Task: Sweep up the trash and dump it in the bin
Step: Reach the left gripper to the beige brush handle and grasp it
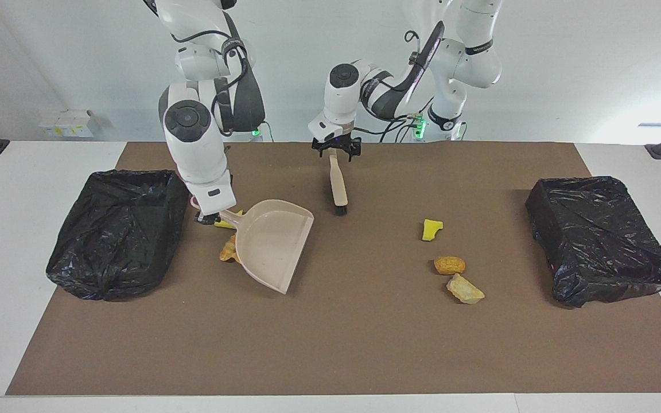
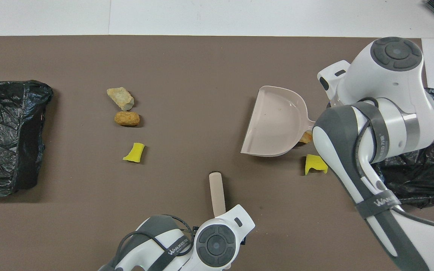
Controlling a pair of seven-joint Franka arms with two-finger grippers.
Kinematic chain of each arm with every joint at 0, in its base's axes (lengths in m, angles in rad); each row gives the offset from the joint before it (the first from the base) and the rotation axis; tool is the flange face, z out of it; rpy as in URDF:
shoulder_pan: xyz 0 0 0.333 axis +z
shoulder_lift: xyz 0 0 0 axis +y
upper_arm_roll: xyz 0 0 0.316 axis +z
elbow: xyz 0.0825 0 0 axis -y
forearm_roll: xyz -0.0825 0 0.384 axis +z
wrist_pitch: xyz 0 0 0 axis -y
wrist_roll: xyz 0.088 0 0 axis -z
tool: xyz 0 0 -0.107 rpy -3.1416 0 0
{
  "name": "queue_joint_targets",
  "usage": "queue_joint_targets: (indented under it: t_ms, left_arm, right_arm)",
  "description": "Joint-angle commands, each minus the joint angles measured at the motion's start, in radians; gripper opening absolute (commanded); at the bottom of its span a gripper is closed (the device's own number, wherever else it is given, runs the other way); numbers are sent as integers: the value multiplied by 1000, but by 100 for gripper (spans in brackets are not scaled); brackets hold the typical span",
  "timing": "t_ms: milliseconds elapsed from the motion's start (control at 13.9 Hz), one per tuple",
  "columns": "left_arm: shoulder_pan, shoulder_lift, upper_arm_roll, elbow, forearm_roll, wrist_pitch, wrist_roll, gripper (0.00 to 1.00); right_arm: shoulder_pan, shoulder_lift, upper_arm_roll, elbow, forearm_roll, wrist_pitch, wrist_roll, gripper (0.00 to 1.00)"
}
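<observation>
- The right gripper (image 1: pixel 209 217) points straight down from a bent wrist, its fingers pinching the handle of the beige dustpan (image 1: pixel 273 244). The pan lies on the brown mat (image 1: pixel 330 344) with its wide mouth turned toward the left arm's end of the table.
- A yellow sponge chunk (image 2: pixel 315 164) and a golden-brown scrap (image 1: pixel 229 250) lie just beside the pan's handle end, outside the pan.
- Next to them, at the right arm's end, sits a bin lined with a black bag (image 1: pixel 118 232).
- The left gripper (image 1: pixel 337 148) reaches in over the mat's middle, fingers open above one end of a brush (image 1: pixel 338 186) that lies on the mat.
- Toward the left arm's end lie a second yellow sponge chunk (image 1: pixel 431 229), a brown bread piece (image 1: pixel 449 265) and a paler piece (image 1: pixel 465 289).
- Another black-lined bin (image 1: pixel 600 238) is at that end.
</observation>
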Motion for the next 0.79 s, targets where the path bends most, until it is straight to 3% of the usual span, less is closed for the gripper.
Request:
queue_joint_targets:
  t_ms: [0, 72, 144, 719]
  left_arm:
    - [-24, -12, 21, -9, -9, -25, -7, 56]
    - [-24, -12, 21, -5, -9, -45, -7, 17]
    - [-15, -15, 22, -1, -9, -64, -4, 0]
    - [77, -76, 30, 48, -6, -226, 37, 0]
  right_arm:
    - [-1, -40, 4, -47, -21, 21, -19, 0]
    - [-1, -40, 4, -47, -21, 20, -19, 0]
    - [-2, -40, 4, -47, -21, 21, -19, 0]
    - [-2, -40, 5, -47, -20, 20, -18, 0]
